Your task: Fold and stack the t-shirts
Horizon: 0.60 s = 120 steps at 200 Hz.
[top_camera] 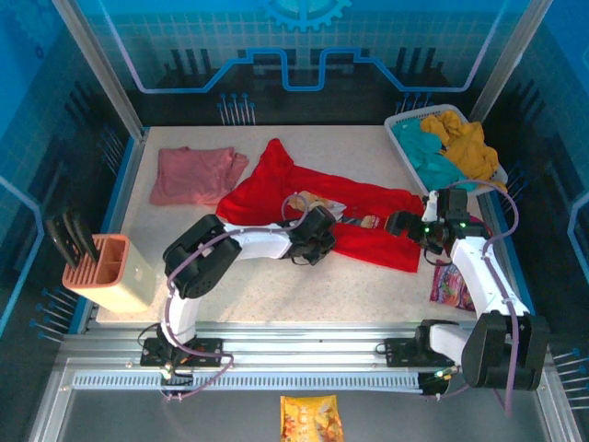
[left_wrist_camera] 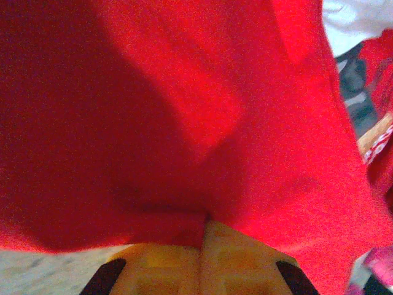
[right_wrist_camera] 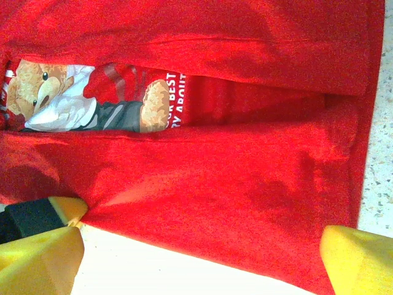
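Top external: left end effector (top_camera: 313, 247) low, pinching red t-shirt (top_camera: 276, 184); right end effector (top_camera: 398, 224) spread, angled inward.

White lettering (right_wrist_camera: 175, 101) on the red t-shirt (right_wrist_camera: 245, 184), at three o'clock from its teddy-bear print (right_wrist_camera: 43, 89), reads sideways, in part, "OUR BEST" and "RY ABOUT".
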Each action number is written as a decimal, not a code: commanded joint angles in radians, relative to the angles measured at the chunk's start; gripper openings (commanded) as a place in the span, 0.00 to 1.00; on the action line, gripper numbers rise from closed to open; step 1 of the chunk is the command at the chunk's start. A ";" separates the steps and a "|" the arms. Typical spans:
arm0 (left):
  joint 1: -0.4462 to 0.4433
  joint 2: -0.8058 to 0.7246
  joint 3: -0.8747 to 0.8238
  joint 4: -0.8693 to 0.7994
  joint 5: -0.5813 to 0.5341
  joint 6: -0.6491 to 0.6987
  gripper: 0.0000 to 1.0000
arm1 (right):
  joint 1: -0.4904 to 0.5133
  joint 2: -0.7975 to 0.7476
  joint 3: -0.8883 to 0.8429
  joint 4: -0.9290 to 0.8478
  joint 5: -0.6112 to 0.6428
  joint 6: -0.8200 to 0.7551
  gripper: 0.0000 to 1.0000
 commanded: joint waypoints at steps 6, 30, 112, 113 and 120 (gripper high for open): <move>0.002 -0.093 -0.123 -0.181 0.059 0.132 0.00 | -0.016 0.005 0.024 -0.041 -0.020 -0.025 1.00; 0.008 -0.151 -0.156 -0.254 0.077 0.202 0.00 | -0.013 0.009 0.029 -0.045 -0.023 -0.024 1.00; 0.111 -0.348 -0.335 -0.419 0.157 0.409 0.00 | 0.117 0.121 0.088 0.009 -0.090 -0.034 1.00; 0.111 -0.349 -0.336 -0.419 0.159 0.410 0.00 | 0.119 0.125 0.089 0.010 -0.092 -0.035 1.00; 0.115 -0.359 -0.347 -0.421 0.168 0.419 0.00 | 0.137 0.156 0.131 0.019 -0.111 -0.043 1.00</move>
